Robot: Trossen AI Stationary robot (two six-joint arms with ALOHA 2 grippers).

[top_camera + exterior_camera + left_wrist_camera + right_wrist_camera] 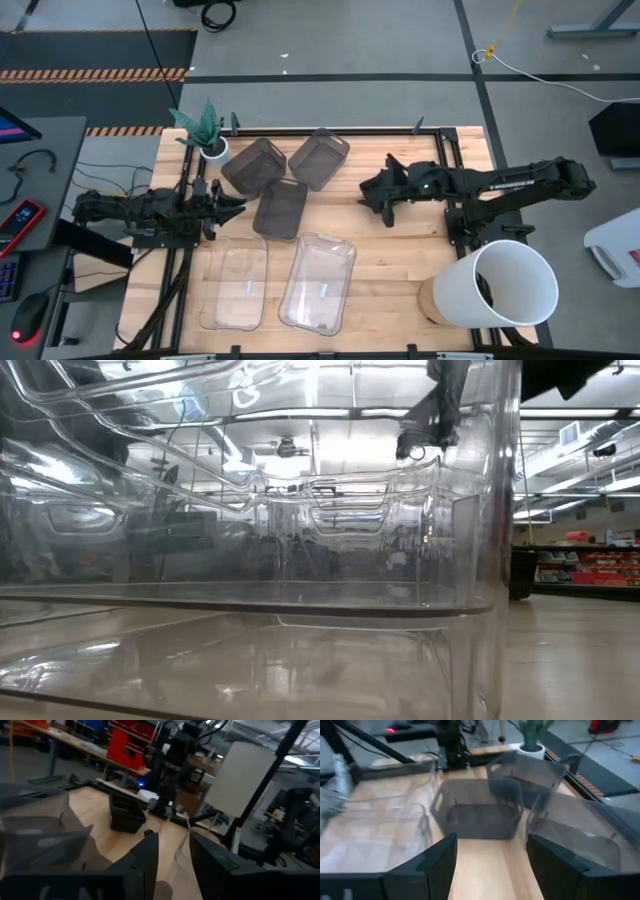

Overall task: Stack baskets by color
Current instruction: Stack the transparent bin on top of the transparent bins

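Three smoky grey baskets (253,165), (319,157), (280,208) stand on their bottoms at the table's far middle. Two clear baskets (235,285), (318,283) stand side by side toward the near edge. One clear basket (250,560) fills the low view. A black slatted basket (127,812) shows in the left wrist view, on the table by the right arm. My left gripper (238,205) (172,845) is open and level, left of the grey baskets. My right gripper (365,188) (492,860) is partly open above the table, right of the grey basket (480,815), with nothing between its fingers.
A big white bucket (500,285) stands at the table's near right corner. A small white plant pot (212,148) stands at the far left, beside the grey baskets. Bare wood (400,270) shows between the clear baskets and the bucket. A black frame (445,150) runs around the table.
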